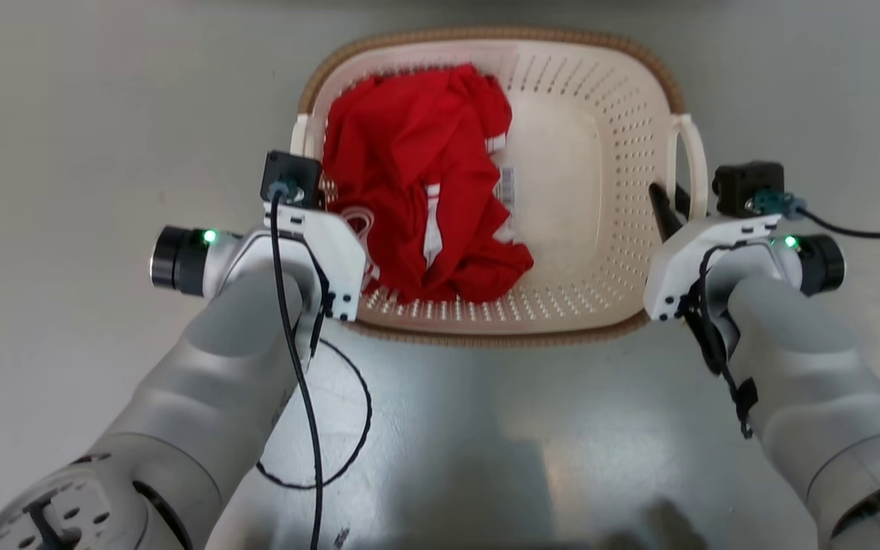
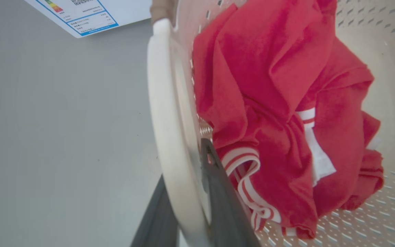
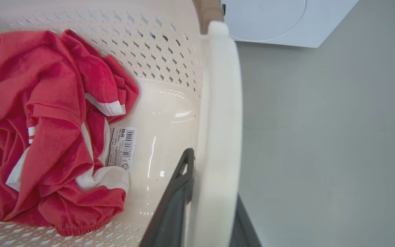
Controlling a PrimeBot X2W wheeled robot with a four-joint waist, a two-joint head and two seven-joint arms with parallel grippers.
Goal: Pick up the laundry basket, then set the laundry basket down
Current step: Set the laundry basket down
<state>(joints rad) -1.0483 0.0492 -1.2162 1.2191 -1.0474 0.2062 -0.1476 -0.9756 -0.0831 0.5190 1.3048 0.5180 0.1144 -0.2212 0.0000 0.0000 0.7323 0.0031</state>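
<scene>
The laundry basket (image 1: 623, 191) is straight ahead of the robot, on or just above the grey floor (image 1: 104, 114) and short of the white washing machine (image 3: 269, 20). A red garment (image 1: 417, 176) is heaped against its left wall. The left gripper (image 2: 187, 178) has the left handle (image 2: 165, 103) between its two dark fingers, one on each side and both touching the plastic — a pinch, by the look of it. The right gripper (image 3: 214, 185) pinches the right handle (image 3: 221, 103) the same way. So the grasp looks made (both sides). Whether the basket is clear of the floor I cannot tell — the lift may remain, and the setting down surely does.
</scene>
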